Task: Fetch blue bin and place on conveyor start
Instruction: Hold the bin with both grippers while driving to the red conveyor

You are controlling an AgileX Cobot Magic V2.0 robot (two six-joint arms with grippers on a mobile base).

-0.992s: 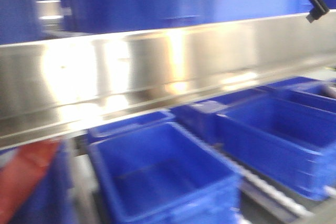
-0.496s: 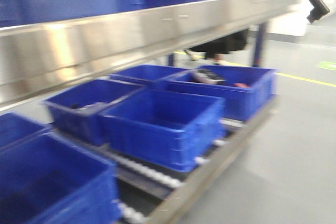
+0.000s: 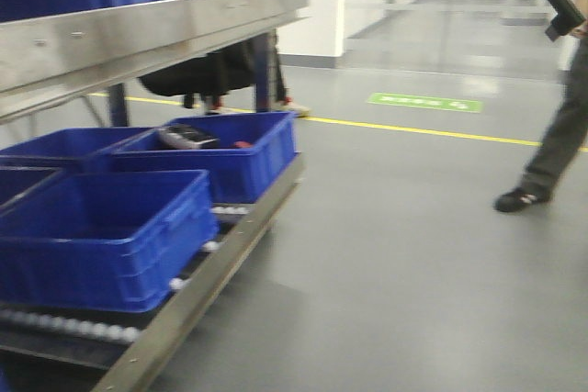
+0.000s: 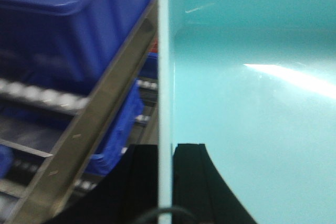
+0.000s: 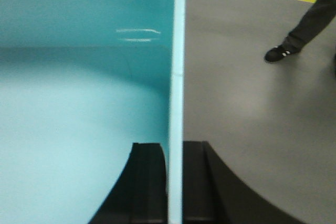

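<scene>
Blue bin (image 4: 252, 77): one wall between left fingers (image 4: 191, 182), opposite wall between right fingers (image 5: 147, 182), both clamped | front view only: royal-blue crates (image 3: 101, 227), one holding dark item (image 3: 188, 138), possibly a handset

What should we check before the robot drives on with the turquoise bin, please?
1. Left hand grip: ok; it is shut astride one wall of the bin.
2. Right hand grip: ok; it is shut astride the other side wall in the same way.
3. Floor ahead: not ok; a person stands at the right.
4. Rack clearance: cannot tell; the left wrist view shows it close beside the bin.
5. Conveyor in sight: not ok; no view shows it.
</scene>
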